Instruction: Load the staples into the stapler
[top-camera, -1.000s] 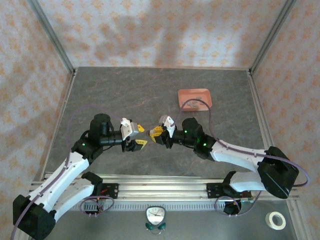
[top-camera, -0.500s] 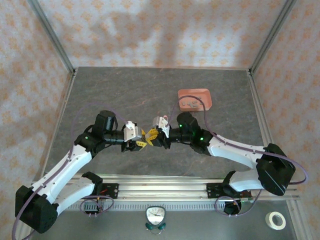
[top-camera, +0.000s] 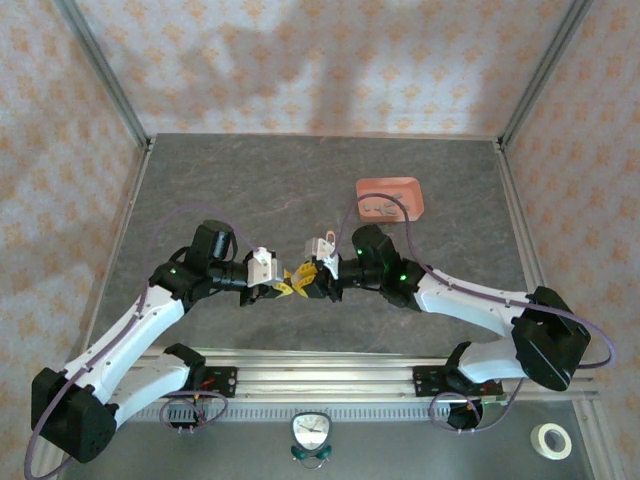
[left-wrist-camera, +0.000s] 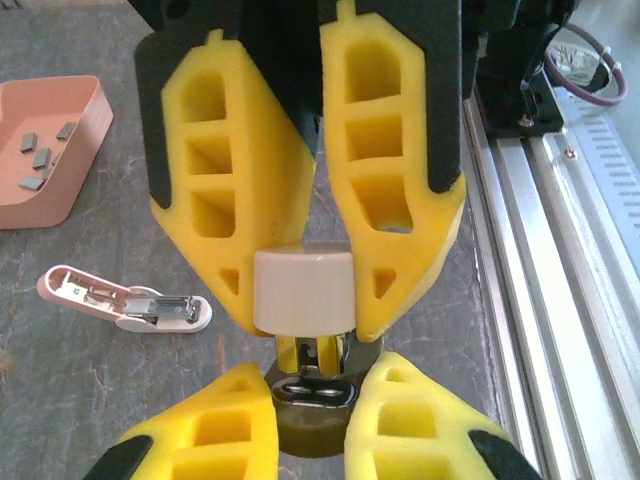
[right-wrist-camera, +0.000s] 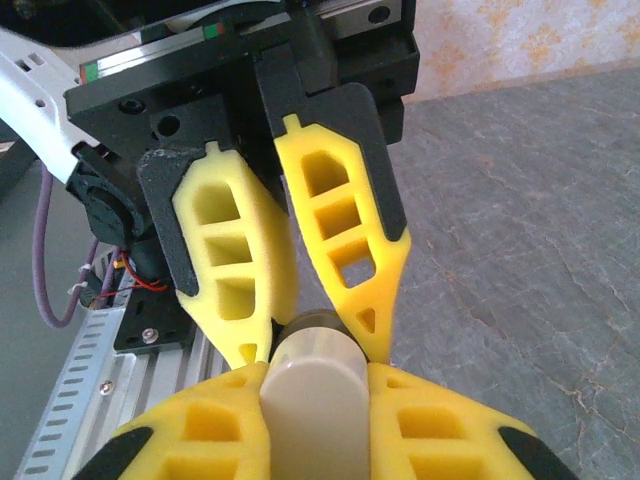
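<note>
From above: finds the left tool (top-camera: 283, 287) and right tool (top-camera: 305, 278) now tip to tip over the worktop (top-camera: 250, 190), drawn together from slightly apart a second ago. Leaves the staples (top-camera: 385, 207) in the salmon tray (top-camera: 362, 200), well beyond the right tool.

Left wrist: shows both tools clamped on one small cream-capped part (left-wrist-camera: 303, 285), with the open stapler (left-wrist-camera: 125, 300) lying to their left.

Right wrist: confirms that double grip. Suggests a handover or pull-apart ahead of any loading.

Soft, even light; blurry shadows mottle the back wall (top-camera: 400, 60) (lamps overhead, perhaps); wrist close-ups slightly unsharp.
</note>
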